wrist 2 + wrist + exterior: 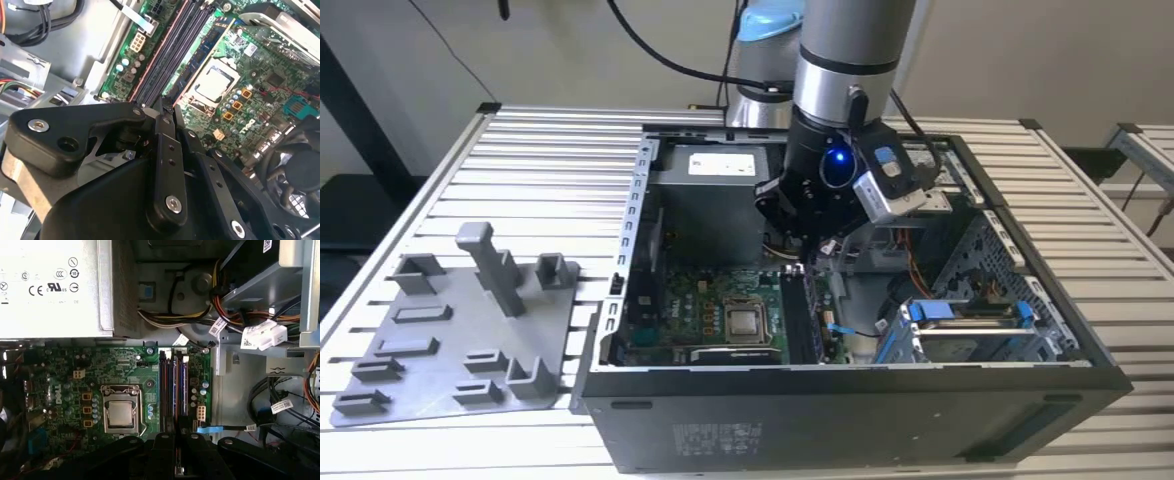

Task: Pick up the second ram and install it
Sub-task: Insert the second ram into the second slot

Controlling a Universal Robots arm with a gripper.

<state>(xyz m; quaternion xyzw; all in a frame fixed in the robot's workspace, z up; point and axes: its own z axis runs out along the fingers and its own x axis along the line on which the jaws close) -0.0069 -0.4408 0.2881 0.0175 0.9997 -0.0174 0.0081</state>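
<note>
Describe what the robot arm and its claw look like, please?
The arm is a thick silver-grey tube with a pale blue cap at one joint. Black cables trail behind it. Near its wrist glows a blue light, beside a small silver camera box. The gripper is matte black, built from bolted, angular plates with silver screws.

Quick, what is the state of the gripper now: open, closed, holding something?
Gripper: closed over the memory slots; it holds the second ram.

The black gripper (162, 107) hangs close over the green circuit board (250, 85), its jaws drawn together above the long dark memory slots (172, 50). Just beside the slots sits the square silver processor (215, 82) in its metal frame. Bundled cables (35, 25) lie against the grey case wall.
</note>
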